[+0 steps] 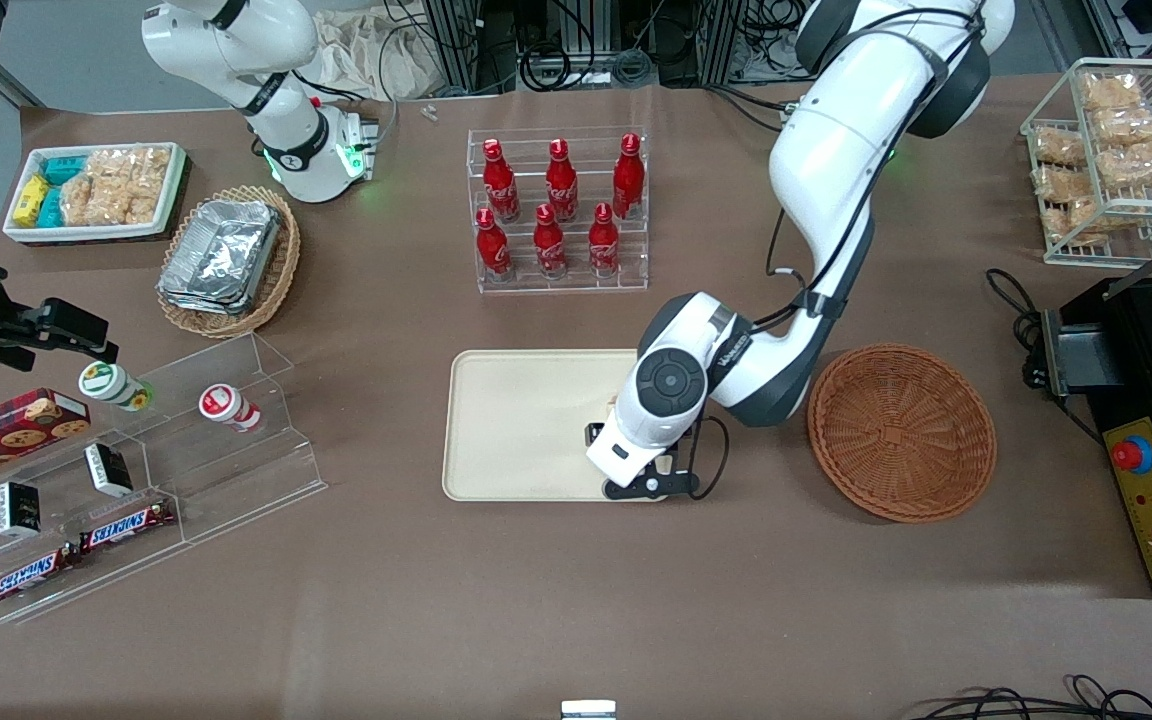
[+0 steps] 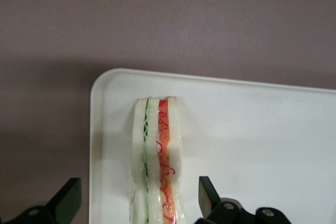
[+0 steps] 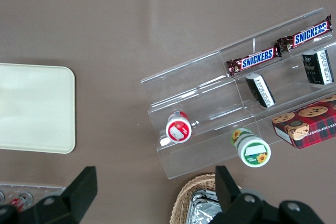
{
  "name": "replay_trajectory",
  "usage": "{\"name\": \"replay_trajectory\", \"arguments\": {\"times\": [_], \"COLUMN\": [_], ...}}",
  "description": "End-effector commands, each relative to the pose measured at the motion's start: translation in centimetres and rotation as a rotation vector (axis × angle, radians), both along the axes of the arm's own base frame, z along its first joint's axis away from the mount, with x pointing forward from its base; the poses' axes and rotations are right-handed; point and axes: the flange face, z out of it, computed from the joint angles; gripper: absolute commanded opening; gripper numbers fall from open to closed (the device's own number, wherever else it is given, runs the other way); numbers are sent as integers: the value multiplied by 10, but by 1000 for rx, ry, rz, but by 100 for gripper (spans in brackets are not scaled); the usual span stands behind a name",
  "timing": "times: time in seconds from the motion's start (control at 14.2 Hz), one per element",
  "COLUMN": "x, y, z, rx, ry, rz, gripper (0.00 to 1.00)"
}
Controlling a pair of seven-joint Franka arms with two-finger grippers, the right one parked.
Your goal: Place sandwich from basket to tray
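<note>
The sandwich (image 2: 157,150), a white wedge with a green and a red-orange filling layer, stands on edge on the cream tray (image 2: 252,129) close to one rounded corner. My left gripper (image 2: 139,182) is open, one finger on each side of the sandwich with a gap between. In the front view the gripper (image 1: 636,478) hangs low over the tray (image 1: 526,420) at the corner nearest the camera and the basket, and the wrist hides the sandwich. The reddish-brown round basket (image 1: 901,432) sits beside the tray, toward the working arm's end, with nothing in it.
A clear rack of red bottles (image 1: 561,210) stands farther from the camera than the tray. A clear tiered stand with snacks (image 1: 136,470), an oval basket of foil containers (image 1: 231,260) and a white bin (image 1: 96,190) lie toward the parked arm's end. A control box (image 1: 1151,500) flanks the basket.
</note>
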Motion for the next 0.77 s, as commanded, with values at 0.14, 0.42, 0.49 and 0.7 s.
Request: {"name": "replay_trajectory", "arguments": {"times": [0.14,0.42,0.49,0.7], "x": [24,27,24,7], "y": [73,166,196,271], "z": [111,199,222,255], "rx": [73,109,104,127], "ry": [-76,-93,-104,-78], "rz": [98,208,226,167], "gripper": [100,100,100,100]}}
